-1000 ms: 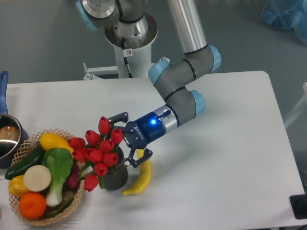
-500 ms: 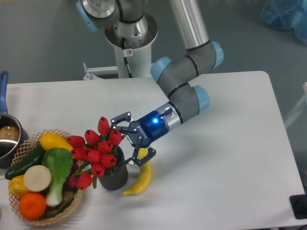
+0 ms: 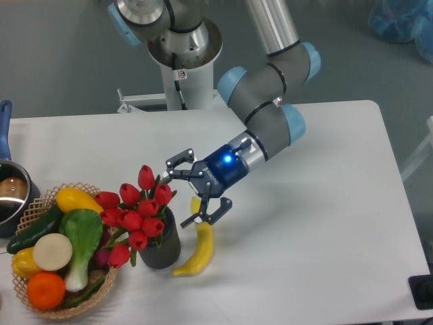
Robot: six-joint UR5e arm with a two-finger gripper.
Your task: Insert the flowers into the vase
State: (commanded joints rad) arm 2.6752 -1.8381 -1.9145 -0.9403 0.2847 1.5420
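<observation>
Fingers [image 3: 183, 162] spread wide, gripping nothing; gripper [image 3: 192, 191] sits just right of the flowers [image 3: 139, 211], apart from them. Upper finger tip is near the rightmost red bud, lower finger hangs over the top end of the banana [image 3: 197, 244].

Flowers stand in the vase [image 3: 161, 248], which is below-left of the fingers on the tabletop [image 3: 304, 257]. Buds lean left, away from the fingers, out over the edge of the wicker basket [image 3: 84, 302]; lowest buds droop beside the vase's left side. Lower stems hidden inside the vase.

Banana lies on the tabletop just right of the vase, touching or nearly touching it, can't tell which.

Basket holds vegetables and fruit, further left of the fingers. Pot [image 3: 10, 196] with blue handle at far left edge.
</observation>
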